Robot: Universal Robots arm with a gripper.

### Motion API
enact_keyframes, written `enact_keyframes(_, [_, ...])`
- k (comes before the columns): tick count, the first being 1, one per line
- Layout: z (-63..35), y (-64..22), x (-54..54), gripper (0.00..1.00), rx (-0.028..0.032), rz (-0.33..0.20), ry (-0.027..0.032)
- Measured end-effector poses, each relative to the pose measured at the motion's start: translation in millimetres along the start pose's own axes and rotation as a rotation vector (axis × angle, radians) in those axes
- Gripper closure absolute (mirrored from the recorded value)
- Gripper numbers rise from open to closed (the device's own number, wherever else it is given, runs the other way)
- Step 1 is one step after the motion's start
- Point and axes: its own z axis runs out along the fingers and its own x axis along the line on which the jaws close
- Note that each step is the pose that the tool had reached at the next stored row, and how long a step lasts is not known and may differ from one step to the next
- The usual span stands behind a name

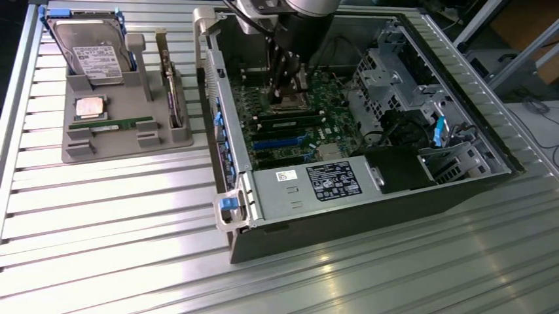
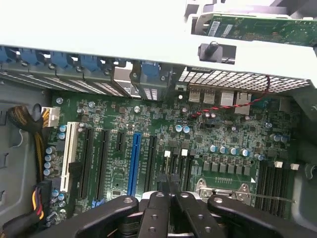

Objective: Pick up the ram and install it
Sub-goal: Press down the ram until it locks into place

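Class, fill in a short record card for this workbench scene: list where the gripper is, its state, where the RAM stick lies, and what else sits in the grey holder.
gripper position: gripper inside the open computer case, above the motherboard
gripper state: shut, nothing visibly held
ram: ram lying in the grey holder, at the exterior view's left of the case
holder also contains: hard drive, processor chip, expansion card

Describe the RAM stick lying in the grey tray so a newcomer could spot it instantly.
Start at the grey tray on the exterior view's left of the open PC case. Below the hard drive sits a square silver processor; just under that lies the RAM stick. It is the only long, narrow green strip lying flat there.
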Motion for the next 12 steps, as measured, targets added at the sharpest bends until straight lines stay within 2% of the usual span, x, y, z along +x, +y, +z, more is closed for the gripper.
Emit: enact_keyframes(12, [-2.2, -6.4, 0.7, 0.89, -0.0002, 0.000, -0.0008])
